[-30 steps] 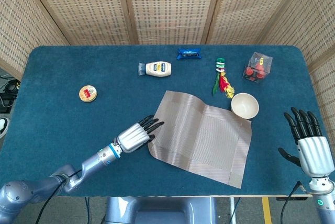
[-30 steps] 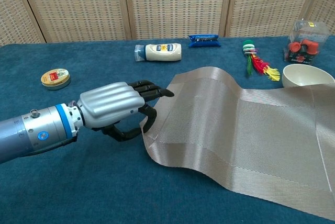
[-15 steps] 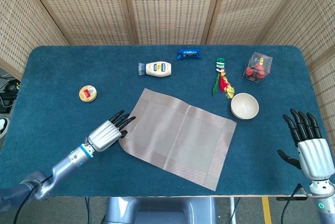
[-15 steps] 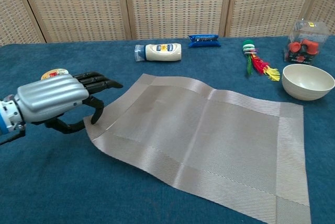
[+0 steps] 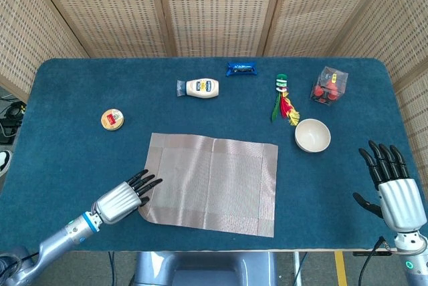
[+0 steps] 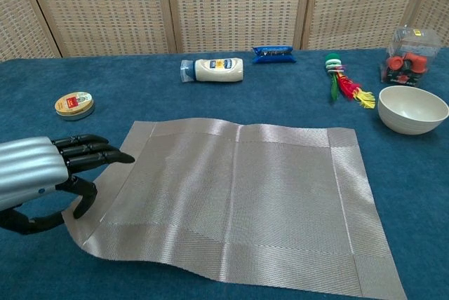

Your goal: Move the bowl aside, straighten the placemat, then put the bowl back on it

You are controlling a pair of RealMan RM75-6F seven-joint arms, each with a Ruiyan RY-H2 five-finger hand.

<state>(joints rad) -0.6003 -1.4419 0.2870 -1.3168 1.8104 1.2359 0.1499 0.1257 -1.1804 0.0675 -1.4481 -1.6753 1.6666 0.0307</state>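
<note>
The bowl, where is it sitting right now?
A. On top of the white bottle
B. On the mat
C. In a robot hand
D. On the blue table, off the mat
D: the bowl sits on the bare blue table, to the right of the mat and apart from it, with no robot hand on it.
</note>
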